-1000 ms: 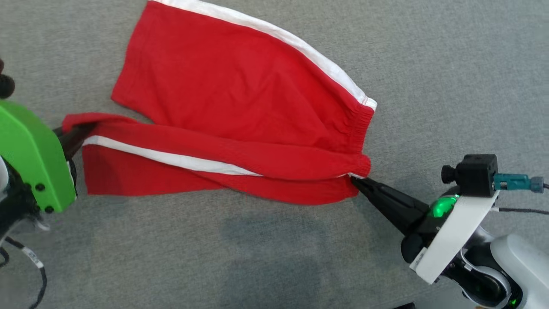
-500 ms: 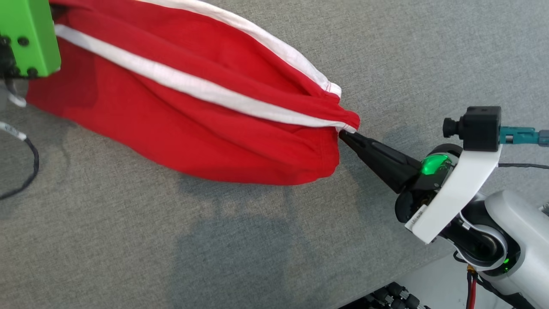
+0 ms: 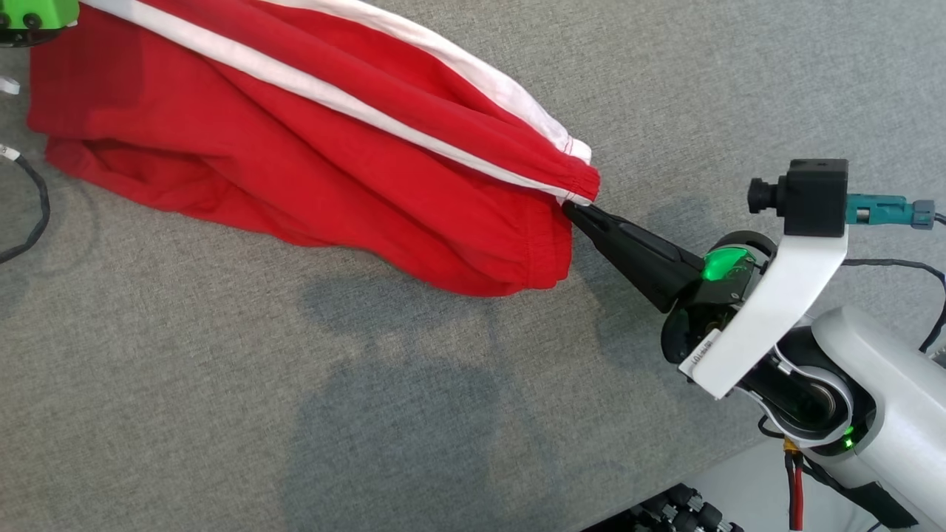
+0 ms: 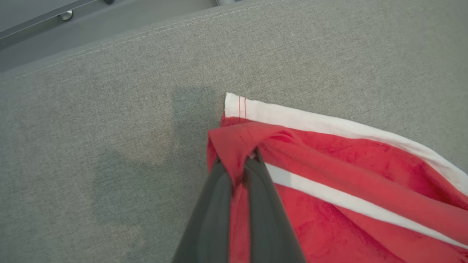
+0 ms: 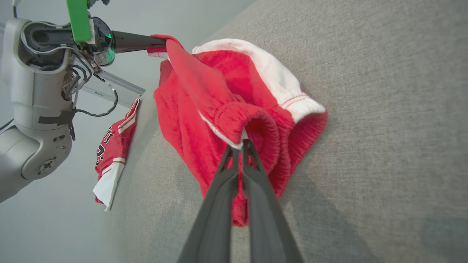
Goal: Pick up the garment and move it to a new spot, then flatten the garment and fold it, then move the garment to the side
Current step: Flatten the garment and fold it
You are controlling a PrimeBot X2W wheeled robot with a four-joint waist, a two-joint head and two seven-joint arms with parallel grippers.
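Observation:
The garment (image 3: 310, 162) is a pair of red shorts with white side stripes, stretched between both arms above the grey cloth surface. My right gripper (image 3: 573, 209) is shut on the elastic waistband (image 5: 237, 124) at the garment's right end. My left gripper (image 4: 237, 160) is shut on the hem of a leg (image 4: 234, 140), and its green housing (image 3: 29, 18) shows at the head view's top left. The lower leg (image 3: 222, 185) hangs in loose folds below the taut upper edge. In the right wrist view the left gripper (image 5: 155, 41) holds the far end of the garment (image 5: 204, 95).
The grey padded surface (image 3: 295, 406) spreads below and right of the garment. Its edge (image 4: 109, 40) runs near a metal rail (image 4: 44, 20). Another red and white garment (image 5: 113, 153) hangs over the far edge. A black cable (image 3: 33, 214) loops at the left.
Both grippers have moved their ends of the garment sideways over the other leg, so the flat spread now hangs doubled between the arms. The head camera's view has shifted too.

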